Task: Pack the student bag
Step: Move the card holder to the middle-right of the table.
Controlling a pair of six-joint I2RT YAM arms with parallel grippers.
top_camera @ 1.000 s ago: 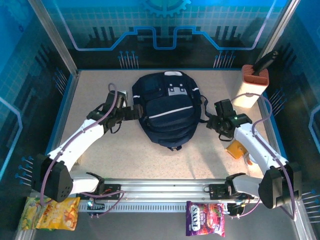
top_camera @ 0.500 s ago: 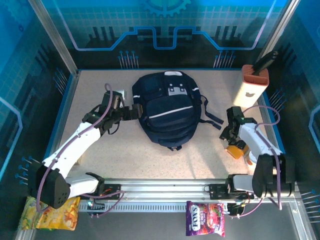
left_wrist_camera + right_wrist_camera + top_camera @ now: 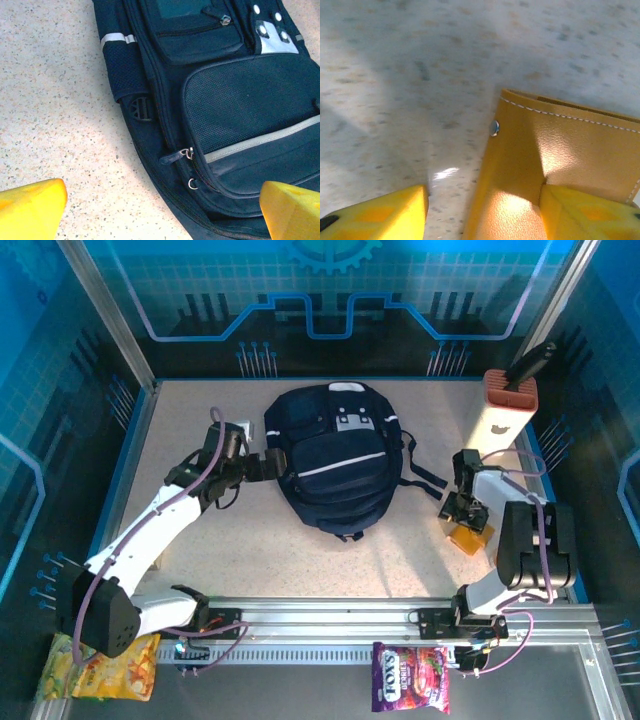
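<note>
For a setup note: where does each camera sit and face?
Top external: above, behind the arms, looking down on the table; both arms, left gripper, right gripper show.
Left wrist: on the left arm, facing the student bag's zippered side; yellow fingers show.
Right wrist: low over the table, facing the orange pouch; yellow fingers show.
Shared: the bag, top and left wrist; the pouch, top and right wrist.

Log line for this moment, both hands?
left hand: open, beside student bag | right hand: open, astride mustard pouch edge | pouch flat on table
</note>
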